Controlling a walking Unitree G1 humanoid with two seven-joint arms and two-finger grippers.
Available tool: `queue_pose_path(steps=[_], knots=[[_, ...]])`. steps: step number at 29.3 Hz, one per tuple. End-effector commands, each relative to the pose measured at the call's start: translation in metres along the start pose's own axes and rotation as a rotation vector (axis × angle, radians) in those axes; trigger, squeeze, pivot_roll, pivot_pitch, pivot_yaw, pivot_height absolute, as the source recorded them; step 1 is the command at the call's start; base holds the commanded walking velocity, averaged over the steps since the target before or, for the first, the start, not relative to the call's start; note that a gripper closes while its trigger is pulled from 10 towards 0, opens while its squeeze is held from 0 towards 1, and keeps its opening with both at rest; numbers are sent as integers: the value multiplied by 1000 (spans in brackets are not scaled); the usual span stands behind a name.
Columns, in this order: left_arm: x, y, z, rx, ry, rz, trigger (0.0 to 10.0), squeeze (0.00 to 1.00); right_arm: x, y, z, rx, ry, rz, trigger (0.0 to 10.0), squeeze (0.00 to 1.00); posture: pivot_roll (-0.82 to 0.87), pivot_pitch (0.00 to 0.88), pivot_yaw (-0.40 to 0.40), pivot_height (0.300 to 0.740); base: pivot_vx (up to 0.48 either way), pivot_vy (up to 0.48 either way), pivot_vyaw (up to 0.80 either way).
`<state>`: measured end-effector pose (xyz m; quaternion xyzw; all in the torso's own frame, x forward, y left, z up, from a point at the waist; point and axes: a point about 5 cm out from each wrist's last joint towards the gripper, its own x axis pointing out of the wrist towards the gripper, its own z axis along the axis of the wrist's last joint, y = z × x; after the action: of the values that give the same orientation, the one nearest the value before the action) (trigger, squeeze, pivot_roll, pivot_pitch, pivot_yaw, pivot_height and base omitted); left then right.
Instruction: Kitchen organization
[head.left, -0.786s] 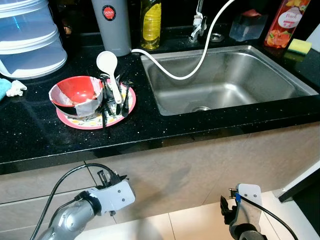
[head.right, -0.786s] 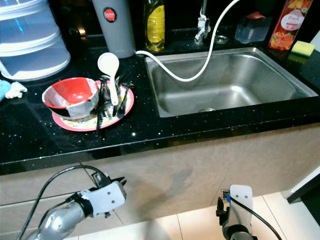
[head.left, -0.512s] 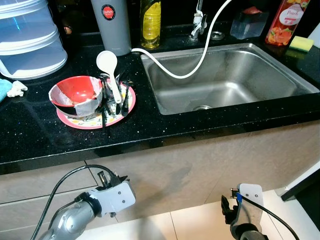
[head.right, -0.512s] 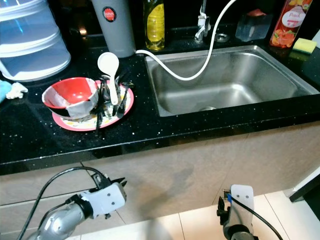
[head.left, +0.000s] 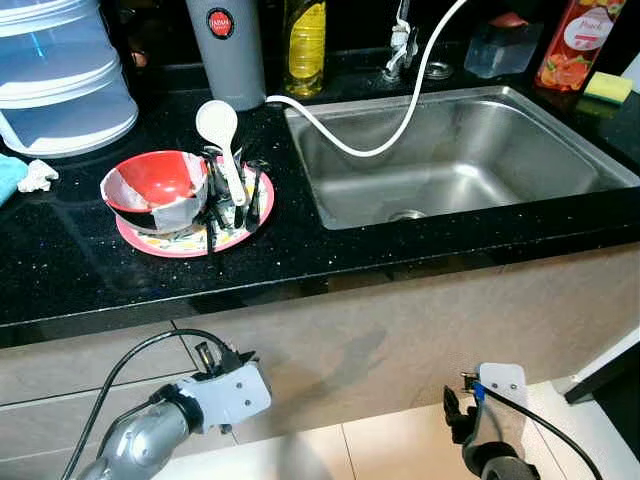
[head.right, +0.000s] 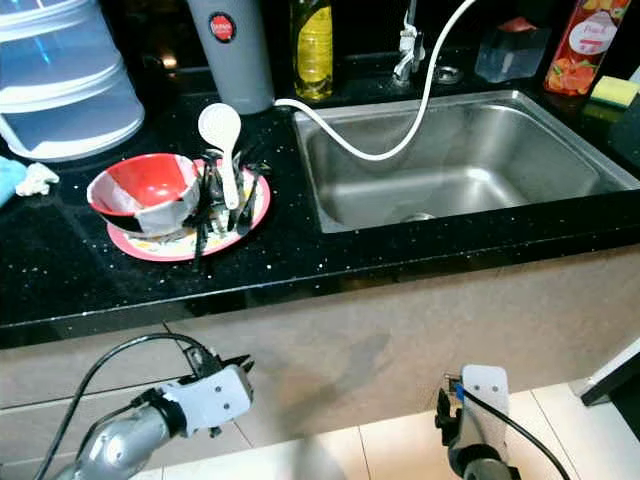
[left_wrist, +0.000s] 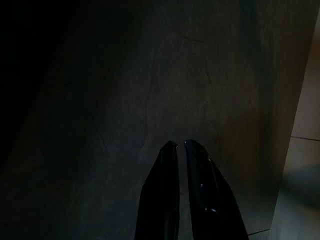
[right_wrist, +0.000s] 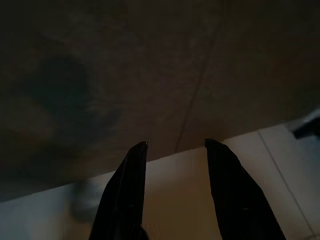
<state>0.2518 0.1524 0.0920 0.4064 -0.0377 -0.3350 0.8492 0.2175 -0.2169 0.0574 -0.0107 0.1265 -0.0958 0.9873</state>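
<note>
Behind the sink (head.left: 460, 150), the tap (head.left: 400, 45) is cut off by the top edge, so its spout end cannot be seen, and the white hose (head.left: 400, 110) leaves the frame there too. Left of the sink, the grey canister (head.left: 227, 50), the yellow bottle (head.left: 304, 40) and the stacked clear containers (head.left: 60, 80) all lose their tops to the edge. On the pink plate (head.left: 190, 240), the dark utensils (head.left: 215, 205) beside the red bowl (head.left: 155, 190) are too tangled to tell apart. The blue cloth (head.left: 8, 178) is cut by the left edge. Below the bench (head.left: 300, 265), both wrist views are very dark.
</note>
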Motion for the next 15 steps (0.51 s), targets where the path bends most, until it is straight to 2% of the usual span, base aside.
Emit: queue_pose_path(steps=[1,10,15], knots=[[1,-4,-1,4,14,-18,10000,0,-3,-1,-5,-2,24,-13,10000,0,-210,189,15,740,0,0,0],[5,1,-3,4,19,-16,10000,0,5,5,0,10,14,-2,10000,0,-160,183,9,740,0,0,0],[3,0,-2,5,16,-16,10000,0,3,4,-1,9,18,4,10000,0,-166,191,9,740,0,0,0]])
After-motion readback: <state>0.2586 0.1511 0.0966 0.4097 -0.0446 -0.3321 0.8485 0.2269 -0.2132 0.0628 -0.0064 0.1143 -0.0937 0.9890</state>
